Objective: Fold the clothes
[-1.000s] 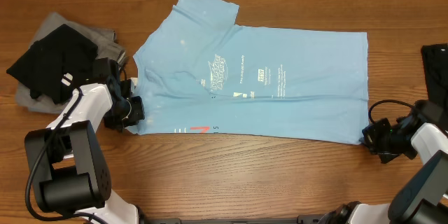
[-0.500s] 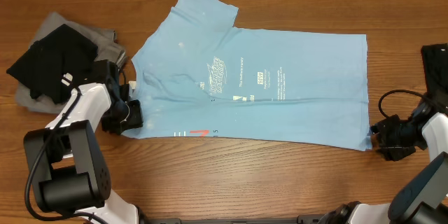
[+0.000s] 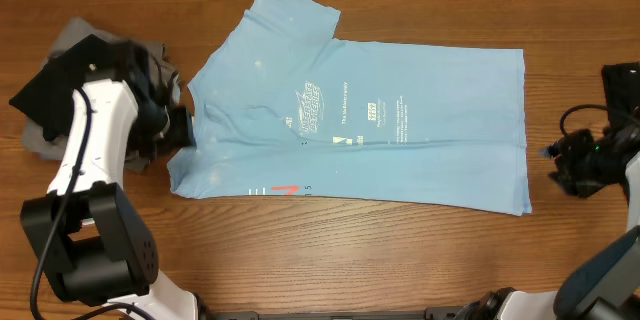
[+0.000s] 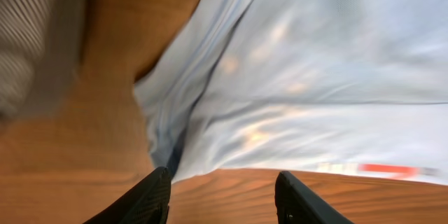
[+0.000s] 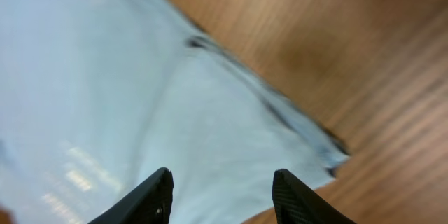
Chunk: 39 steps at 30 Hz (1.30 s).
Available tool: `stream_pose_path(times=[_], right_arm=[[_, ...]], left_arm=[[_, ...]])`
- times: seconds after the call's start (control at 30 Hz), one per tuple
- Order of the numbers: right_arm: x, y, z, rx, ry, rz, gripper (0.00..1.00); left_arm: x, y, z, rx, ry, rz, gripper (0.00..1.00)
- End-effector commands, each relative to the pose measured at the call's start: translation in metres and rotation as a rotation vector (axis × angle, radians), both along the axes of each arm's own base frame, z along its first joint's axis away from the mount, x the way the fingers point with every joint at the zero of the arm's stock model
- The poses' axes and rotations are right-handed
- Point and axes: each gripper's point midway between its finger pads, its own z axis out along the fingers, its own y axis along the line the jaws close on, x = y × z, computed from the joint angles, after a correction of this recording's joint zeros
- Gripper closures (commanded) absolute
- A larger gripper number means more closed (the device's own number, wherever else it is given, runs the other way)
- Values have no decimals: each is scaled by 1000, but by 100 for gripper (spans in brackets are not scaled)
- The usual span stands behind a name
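The light sky-blue T-shirt (image 3: 400, 110) lies spread flat on the wooden table, folded lengthwise, with white lettering and a small orange-red mark near its front edge. My left gripper (image 3: 180, 128) hovers at the shirt's left end, open and empty; in the left wrist view the left gripper (image 4: 222, 199) stands over bare wood just off the shirt's corner (image 4: 168, 147). My right gripper (image 3: 558, 156) hangs off the shirt's right end, apart from it. Seen from the right wrist, the right gripper (image 5: 222, 199) is open above the T-shirt (image 5: 140, 98), holding nothing.
A pile of black and grey clothes (image 3: 70, 85) sits at the far left beside my left arm; the grey cloth (image 4: 31, 35) shows in the left wrist view. A black item (image 3: 622, 85) lies at the right table edge. Bare wood (image 3: 350, 250) runs along the front.
Both grippers opened and let go of the shirt's front corners. The left one lifted back toward the clothes pile, the right one drew away to the right. The shirt stayed flat.
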Motion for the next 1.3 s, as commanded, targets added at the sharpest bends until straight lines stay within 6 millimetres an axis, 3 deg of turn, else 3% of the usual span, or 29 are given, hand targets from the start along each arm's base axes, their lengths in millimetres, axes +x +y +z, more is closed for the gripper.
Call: stream_pose_path(times=[0.0,0.17,0.23,0.47,0.67,0.83,1.27], right_arm=[[18,13,28,33,-135,78,50],[19,17,30,49,-150,90,50],[19,17,29,52,-147,89,50],[18,17,29,54,-145,88,49],[18,17,29,55,-144,86,48],[18,18,28,57,-142,83,48],[20,25,26,55,-139,110,48]], left_arm=[[28,-35,27,-99,-119,-155,48],[48,-79,31,-111,-222,-349,44],[52,-87,26,-76,-228,-387,43],[77,-89,-11,-30,-213,-346,38],[91,-131,-45,-236,-222,-390,46],[100,-150,-63,-219,-241,-440,46],[121,-141,-73,-25,-309,-535,46]])
